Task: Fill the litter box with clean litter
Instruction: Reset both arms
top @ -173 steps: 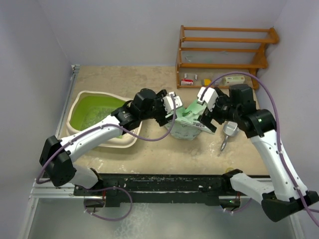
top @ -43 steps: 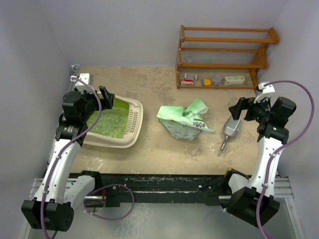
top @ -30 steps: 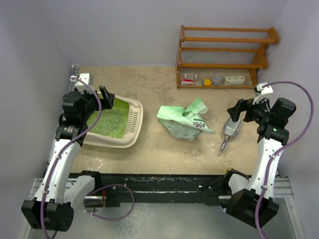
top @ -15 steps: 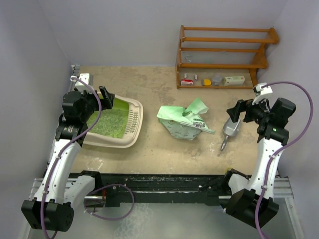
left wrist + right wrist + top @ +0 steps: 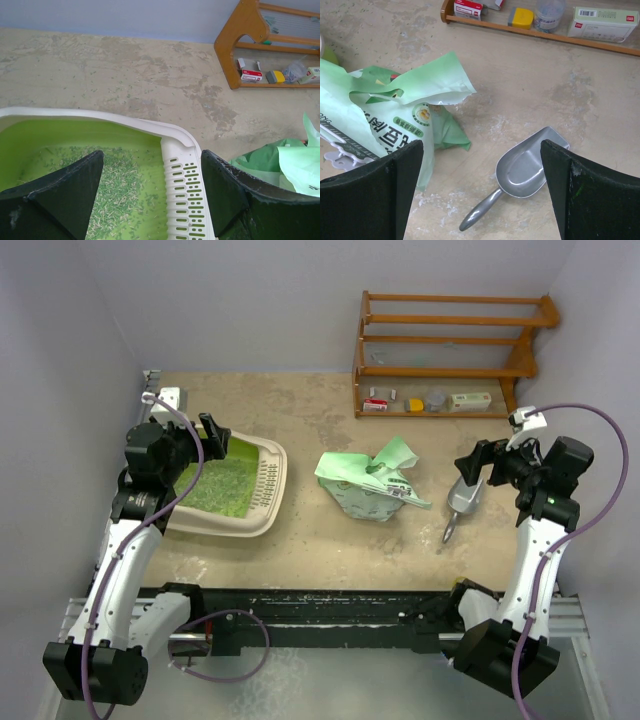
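- One litter box (image 5: 272, 454)
- Clean litter (image 5: 120, 185) granules, too many to count
- One green printed bag (image 5: 365, 490)
- One metal scoop (image 5: 462, 500)
- One wooden rack (image 5: 440, 371)
- Five small items (image 5: 470, 400) on its bottom shelf

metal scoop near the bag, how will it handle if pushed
The metal scoop looks rigid, so it should not flex. Its shiny surface may slip in a grip. Resting on a rounded underside and thin handle, it could rock or pivot if pushed.

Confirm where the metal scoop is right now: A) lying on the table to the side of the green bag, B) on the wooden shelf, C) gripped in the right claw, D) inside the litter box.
A: the scoop lies flat on the bare table, apart from the green bag, below the open, empty right claw.
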`<act>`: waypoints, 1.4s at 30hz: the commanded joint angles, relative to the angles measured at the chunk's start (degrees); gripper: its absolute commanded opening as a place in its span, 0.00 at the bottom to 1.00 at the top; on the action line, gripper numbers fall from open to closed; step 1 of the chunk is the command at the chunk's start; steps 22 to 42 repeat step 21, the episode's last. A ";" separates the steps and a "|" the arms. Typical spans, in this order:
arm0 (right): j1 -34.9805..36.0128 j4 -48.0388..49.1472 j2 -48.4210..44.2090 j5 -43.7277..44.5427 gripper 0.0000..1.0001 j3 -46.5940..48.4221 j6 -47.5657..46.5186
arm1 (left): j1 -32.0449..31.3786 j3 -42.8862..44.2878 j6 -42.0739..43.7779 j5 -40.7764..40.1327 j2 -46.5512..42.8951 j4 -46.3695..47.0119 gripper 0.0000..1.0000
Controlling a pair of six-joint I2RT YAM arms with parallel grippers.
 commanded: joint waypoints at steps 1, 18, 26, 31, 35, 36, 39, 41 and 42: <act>0.00 1.39 -0.82 -1.30 1.00 2.04 1.29 | 0.19 0.37 0.61 0.79 -1.06 1.60 0.75; -0.01 4.78 -1.64 2.72 1.00 1.14 4.14 | 0.18 0.36 0.62 0.80 -0.81 1.62 0.75; 0.00 4.34 -1.69 2.05 1.00 1.19 3.70 | 0.19 0.34 0.53 0.82 -0.81 1.62 0.75; 0.00 4.34 -1.69 2.05 1.00 1.19 3.70 | 0.19 0.34 0.53 0.82 -0.81 1.62 0.75; 0.00 4.34 -1.69 2.05 1.00 1.19 3.70 | 0.19 0.34 0.53 0.82 -0.81 1.62 0.75; 0.00 4.34 -1.69 2.05 1.00 1.19 3.70 | 0.19 0.34 0.53 0.82 -0.81 1.62 0.75; 0.00 4.34 -1.69 2.05 1.00 1.19 3.70 | 0.19 0.34 0.53 0.82 -0.81 1.62 0.75; 0.00 4.34 -1.69 2.05 1.00 1.19 3.70 | 0.19 0.34 0.53 0.82 -0.81 1.62 0.75; 0.00 4.34 -1.69 2.05 1.00 1.19 3.70 | 0.19 0.34 0.53 0.82 -0.81 1.62 0.75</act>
